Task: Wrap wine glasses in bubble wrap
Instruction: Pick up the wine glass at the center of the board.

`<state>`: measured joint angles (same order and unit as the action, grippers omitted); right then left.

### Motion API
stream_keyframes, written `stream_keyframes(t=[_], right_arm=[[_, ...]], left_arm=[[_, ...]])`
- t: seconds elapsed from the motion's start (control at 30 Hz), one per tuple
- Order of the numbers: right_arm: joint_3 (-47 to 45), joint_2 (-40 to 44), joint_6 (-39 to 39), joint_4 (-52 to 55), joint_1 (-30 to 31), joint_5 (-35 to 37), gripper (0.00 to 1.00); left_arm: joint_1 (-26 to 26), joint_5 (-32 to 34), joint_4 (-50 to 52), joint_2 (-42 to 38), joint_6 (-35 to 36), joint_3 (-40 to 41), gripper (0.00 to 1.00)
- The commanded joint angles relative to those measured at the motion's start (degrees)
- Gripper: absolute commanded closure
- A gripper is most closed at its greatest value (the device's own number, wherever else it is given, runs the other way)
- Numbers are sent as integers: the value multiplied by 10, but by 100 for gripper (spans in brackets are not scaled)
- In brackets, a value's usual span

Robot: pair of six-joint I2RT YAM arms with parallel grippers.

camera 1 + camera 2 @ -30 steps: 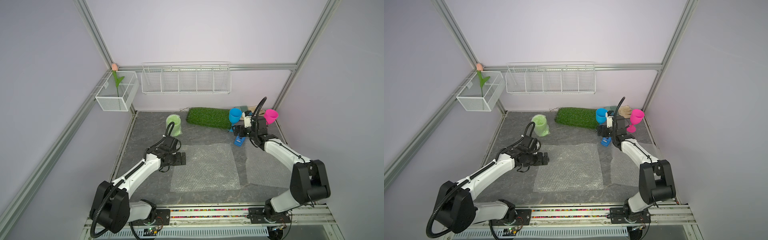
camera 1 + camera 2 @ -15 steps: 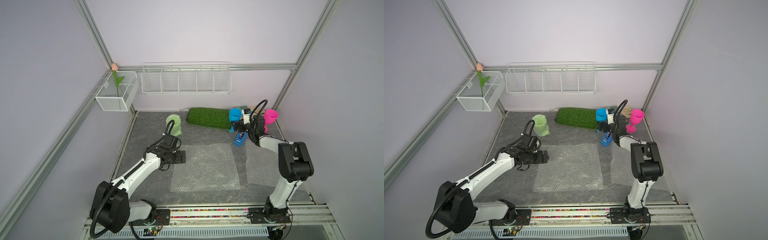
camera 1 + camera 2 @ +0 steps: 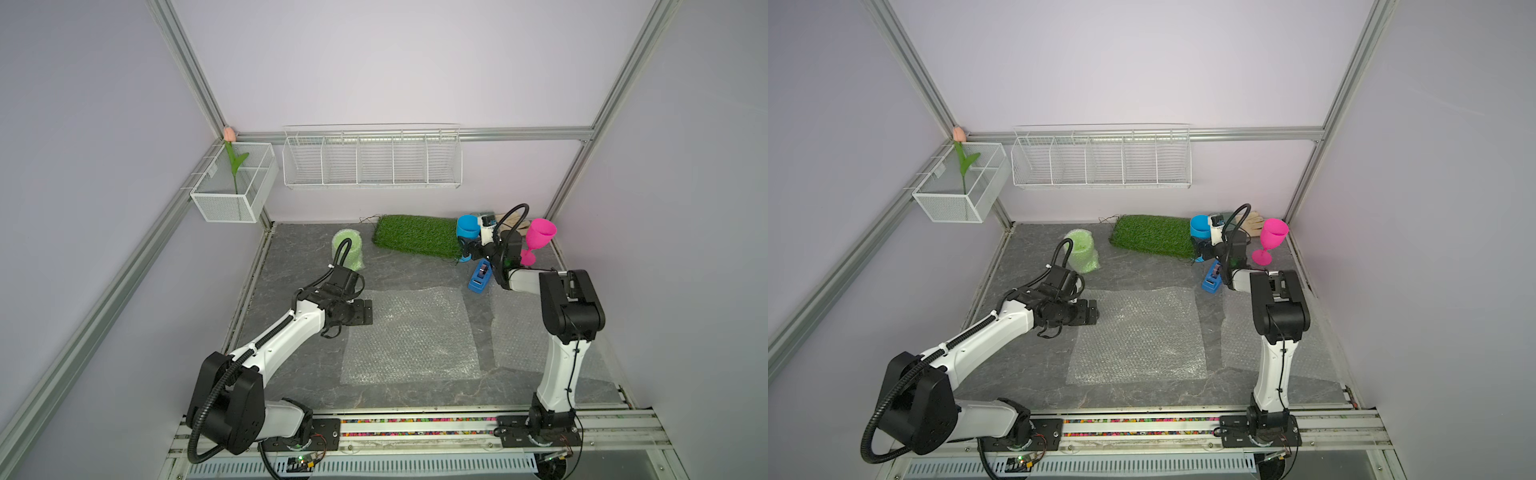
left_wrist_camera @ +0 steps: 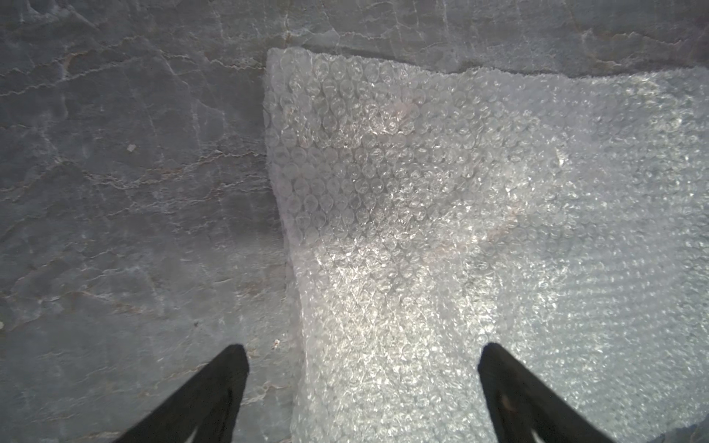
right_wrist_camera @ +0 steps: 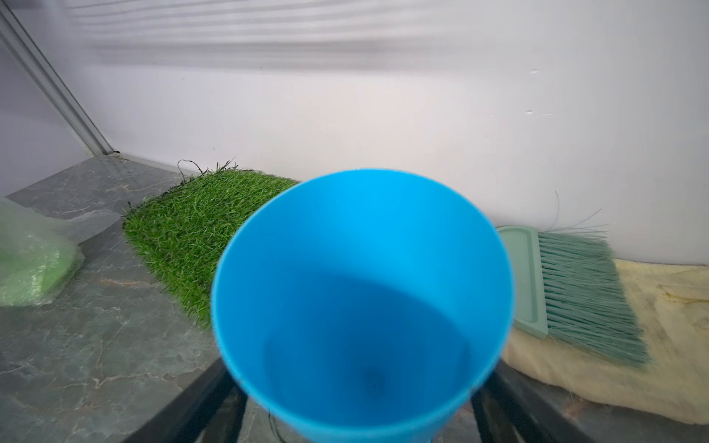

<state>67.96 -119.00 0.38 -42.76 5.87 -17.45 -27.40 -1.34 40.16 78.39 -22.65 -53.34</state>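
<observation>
Take the desk (image 3: pixel 291 257) as a clock face, with twelve at the back wall. At eleven a lime green goblet (image 3: pixel 347 245) stands hazy inside its bubble wrap cover (image 3: pixel 358 262). Its stem and foot are hard to make out, and the left arm's cable (image 3: pixel 341 254) crosses it.

The left claw (image 4: pixel 361 345) hangs spread over the nine-o'clock edge of the middle bubble wrap sheet (image 3: pixel 409 332). One finger (image 4: pixel 215 387) is above bare desk and the other above the sheet. It is probably clear of the sheet, though height is hard to judge.

At one o'clock the right claw (image 3: pixel 466 252) is spread to either side of the sky blue goblet (image 5: pixel 360 307), whose bowl hides the fingertips, stem and foot. A blue tape dispenser (image 3: pixel 479 281) lies just beside it, toward five. The hot pink goblet (image 3: pixel 538 239) stands upright at two. At three, a second bubble wrap sheet (image 3: pixel 519 332) is partly covered by the right arm (image 3: pixel 565 307).
</observation>
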Motion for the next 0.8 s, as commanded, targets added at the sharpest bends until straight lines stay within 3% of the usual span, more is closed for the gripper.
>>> stream_keyframes(t=[0.0,0.4,0.6,0.77], right_arm=[[16,-22,-5,-59,-7,-25,11],[59,-82,21,-113,-17,-54,11],[62,-87,39,-124,-20,-56,0],[53,-77,43,-134,-22,-61,9]], left_arm=[[-1,4,0,12,2,-19,4],[-1,5,6,19,4,-24,4],[-1,14,12,8,2,-22,5],[0,15,14,4,2,-21,6]])
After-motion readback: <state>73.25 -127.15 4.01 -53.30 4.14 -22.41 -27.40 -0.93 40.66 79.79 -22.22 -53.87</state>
